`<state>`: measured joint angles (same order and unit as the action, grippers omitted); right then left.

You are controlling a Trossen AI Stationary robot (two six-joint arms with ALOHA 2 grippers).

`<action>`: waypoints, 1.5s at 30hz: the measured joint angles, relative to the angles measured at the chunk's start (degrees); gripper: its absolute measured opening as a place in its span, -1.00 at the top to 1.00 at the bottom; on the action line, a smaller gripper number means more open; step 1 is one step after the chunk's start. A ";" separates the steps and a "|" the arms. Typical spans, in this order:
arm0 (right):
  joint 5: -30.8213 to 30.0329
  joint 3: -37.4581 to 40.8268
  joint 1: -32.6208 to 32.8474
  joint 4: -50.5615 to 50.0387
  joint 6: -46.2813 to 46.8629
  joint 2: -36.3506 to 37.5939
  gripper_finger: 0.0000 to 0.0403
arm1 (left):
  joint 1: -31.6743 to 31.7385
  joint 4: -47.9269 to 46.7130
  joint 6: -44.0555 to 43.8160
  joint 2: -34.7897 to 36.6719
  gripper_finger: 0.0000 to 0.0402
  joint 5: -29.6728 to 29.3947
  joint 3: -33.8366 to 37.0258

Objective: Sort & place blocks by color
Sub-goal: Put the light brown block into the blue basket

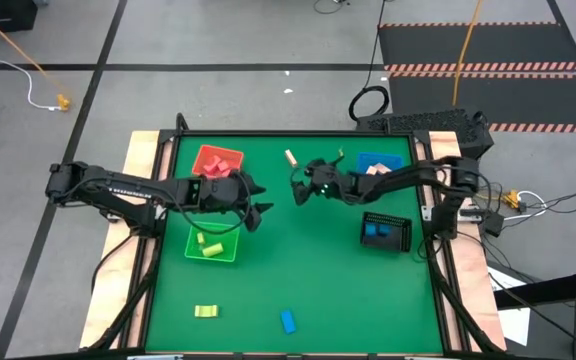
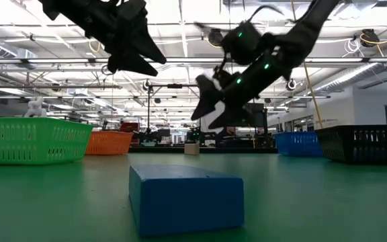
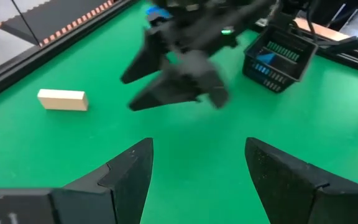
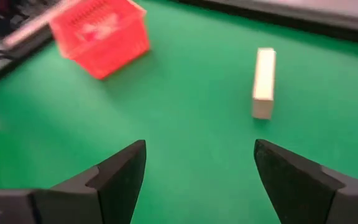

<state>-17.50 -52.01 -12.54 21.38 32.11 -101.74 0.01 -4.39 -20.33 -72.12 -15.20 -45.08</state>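
Observation:
A tan block (image 1: 291,158) lies flat on the green table near its far edge; it also shows in the right wrist view (image 4: 264,83) and the left wrist view (image 3: 63,99). A yellow block (image 1: 205,311) and a blue block (image 1: 288,321) lie near the front edge, the blue block (image 2: 185,198) close in the low view. Red blocks sit in the red tray (image 1: 204,152), yellow ones in the green tray (image 1: 230,252). My left gripper (image 1: 260,200) and right gripper (image 1: 296,190) hover open over mid-table, facing each other, with nothing between their fingers.
A blue tray (image 1: 378,160) stands at the far right. In front of it, a black mesh basket (image 1: 400,222) holds two blue pieces. Bare green surface lies between the trays and toward the front edge.

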 joint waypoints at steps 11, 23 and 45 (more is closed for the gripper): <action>-0.71 -12.61 -4.16 -12.03 -1.47 -7.96 -0.43 | -0.83 -0.22 -0.99 0.00 -0.27 -0.04 -0.01; -0.38 -24.46 -7.28 -25.41 -4.72 -14.60 -0.42 | -0.81 -0.24 -0.79 0.02 -0.27 -0.07 -0.02; 6.20 -26.64 -12.78 -26.67 -5.78 -19.74 0.55 | -0.79 -0.17 -0.62 0.02 -0.27 -0.19 -0.02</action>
<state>-11.30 -78.65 -25.33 -5.29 26.33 -121.48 -0.78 -4.56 -20.95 -72.10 -15.39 -45.10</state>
